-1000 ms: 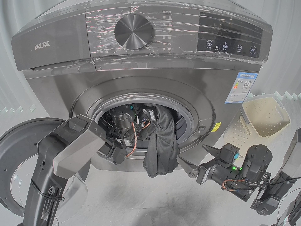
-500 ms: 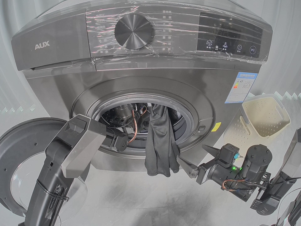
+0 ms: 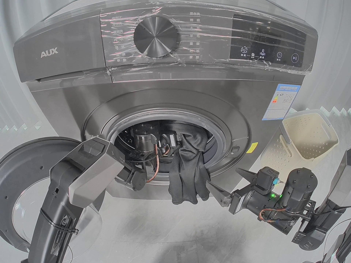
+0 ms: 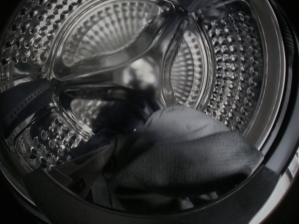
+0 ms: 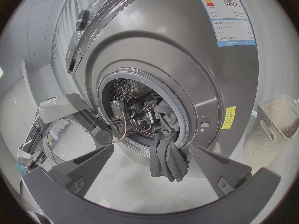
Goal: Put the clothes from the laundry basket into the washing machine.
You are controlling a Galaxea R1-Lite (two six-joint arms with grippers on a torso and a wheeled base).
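The dark grey fabric garment hangs lengthwise from the steel washing-machine drum, just left of our wide-open right end effector.

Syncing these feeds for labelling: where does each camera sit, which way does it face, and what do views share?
Head view: on the head, looking down at the washing machine front; left arm in its opening, right gripper open lower right.
Left wrist view: inside the opening, facing the drum; one finger of the left gripper shows.
Right wrist view: outside, facing the opening; both own fingers show.
Shared by head and right wrist views: the dark garment over the rim, the laundry basket.
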